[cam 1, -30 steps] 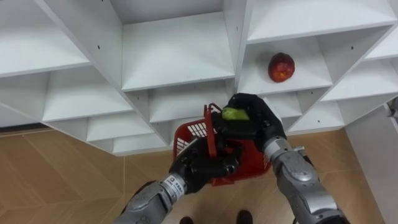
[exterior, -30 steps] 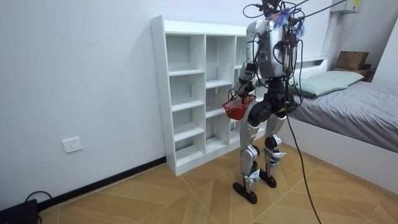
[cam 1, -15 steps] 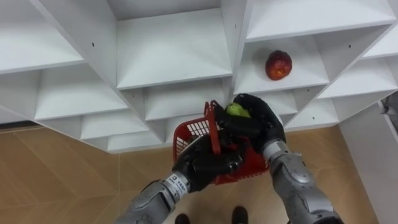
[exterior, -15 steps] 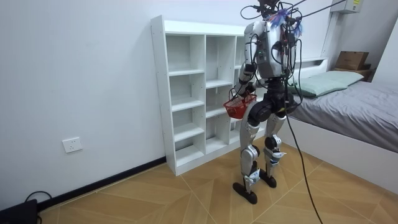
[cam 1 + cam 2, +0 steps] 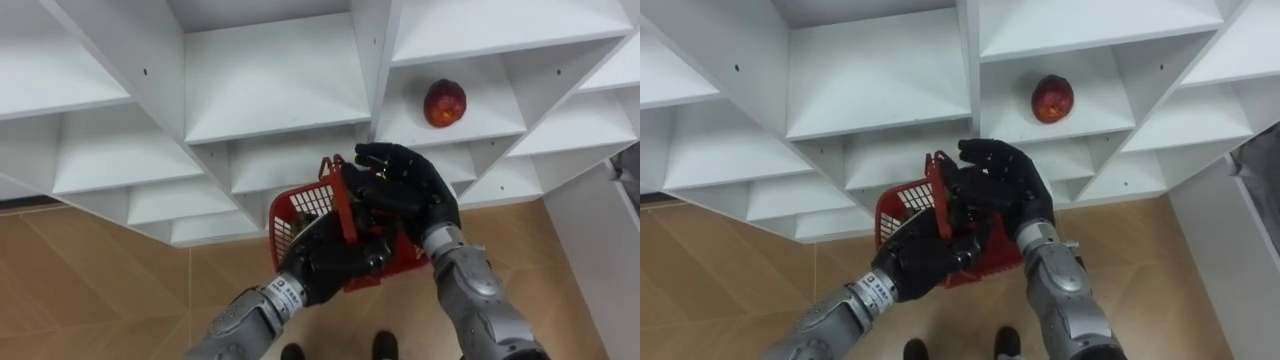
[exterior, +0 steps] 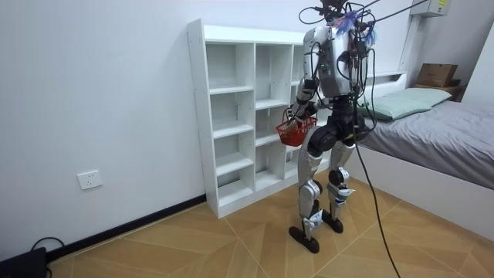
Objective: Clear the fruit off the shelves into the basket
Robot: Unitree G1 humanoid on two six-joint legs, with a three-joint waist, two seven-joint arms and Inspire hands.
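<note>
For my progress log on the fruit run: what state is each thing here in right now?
Red basket: off the floor, carried by its handle in front of the closet.
Left hand: shut on the basket's handle.
Right hand: open, fingers spread over the basket's top.
Red fruit: resting on a closet shelf, not yet collected.
Closet: open-fronted, white shelves.

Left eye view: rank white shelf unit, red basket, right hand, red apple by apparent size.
1. white shelf unit
2-3. red basket and right hand look alike; the hand covers part of the basket, so unranked
4. red apple
</note>
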